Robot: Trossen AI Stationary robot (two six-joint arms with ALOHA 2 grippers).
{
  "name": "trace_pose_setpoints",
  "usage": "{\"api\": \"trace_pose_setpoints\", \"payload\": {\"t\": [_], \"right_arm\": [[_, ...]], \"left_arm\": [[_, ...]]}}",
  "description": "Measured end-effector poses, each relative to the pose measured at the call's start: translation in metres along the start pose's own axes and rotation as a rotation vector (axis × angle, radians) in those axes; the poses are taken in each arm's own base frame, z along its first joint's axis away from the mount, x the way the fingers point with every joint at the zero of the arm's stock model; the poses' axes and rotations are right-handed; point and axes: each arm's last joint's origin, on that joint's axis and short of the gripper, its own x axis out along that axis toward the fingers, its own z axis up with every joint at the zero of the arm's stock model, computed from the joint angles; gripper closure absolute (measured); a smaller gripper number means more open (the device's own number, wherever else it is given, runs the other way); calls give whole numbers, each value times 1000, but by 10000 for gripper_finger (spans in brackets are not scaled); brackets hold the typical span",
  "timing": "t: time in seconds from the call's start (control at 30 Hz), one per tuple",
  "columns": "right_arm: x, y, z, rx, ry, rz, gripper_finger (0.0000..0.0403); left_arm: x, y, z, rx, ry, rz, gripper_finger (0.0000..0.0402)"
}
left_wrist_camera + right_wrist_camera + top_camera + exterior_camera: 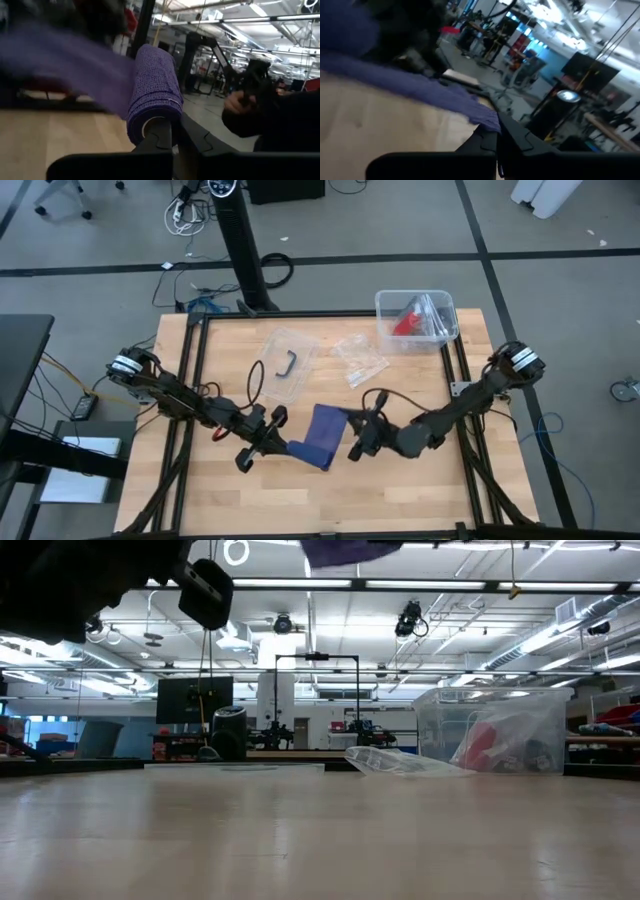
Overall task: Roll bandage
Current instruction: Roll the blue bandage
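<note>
Wood is covering the flat light-brown table [330, 490], which is sitting on a grey floor [100, 230] with black lines. In the low view a big room with long ceiling lights is showing behind the table.

One long dark blue soft cloth bandage [322, 436] is hanging in the air over the middle of the table, between the two arms. It is partly rolled: in the left wrist view the rolled end is looking like a fat purple-blue tube with a knitted skin, and a loose flat tail is stretching away from it.

The left gripper [282, 448], at about 8 o'clock from the table's middle, is pinching the rolled end with its jaws closed on it. The right gripper [350, 420], at about 3 o'clock, is pinching the loose tail with closed jaws.

One clear plastic box [416, 319] holding a red thing [406, 323] is sitting at 1 o'clock. A flat clear plastic lid with a dark handle shape on it and a crinkly clear plastic bag are lying near 12 o'clock.
</note>
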Motion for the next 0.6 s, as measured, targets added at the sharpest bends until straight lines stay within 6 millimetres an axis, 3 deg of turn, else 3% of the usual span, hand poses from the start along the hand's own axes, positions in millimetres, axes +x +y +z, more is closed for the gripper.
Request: {"api": "trace_pose_setpoints", "payload": {"t": [0.3,0.6], "right_arm": [[3,-33,17,-25,-59,-10,402],[-2,-24,15,-10,16,11,402]], "left_arm": [[0,4,-10,-56,98,48,392],[0,-1,-1,47,8,-8,392]]}}
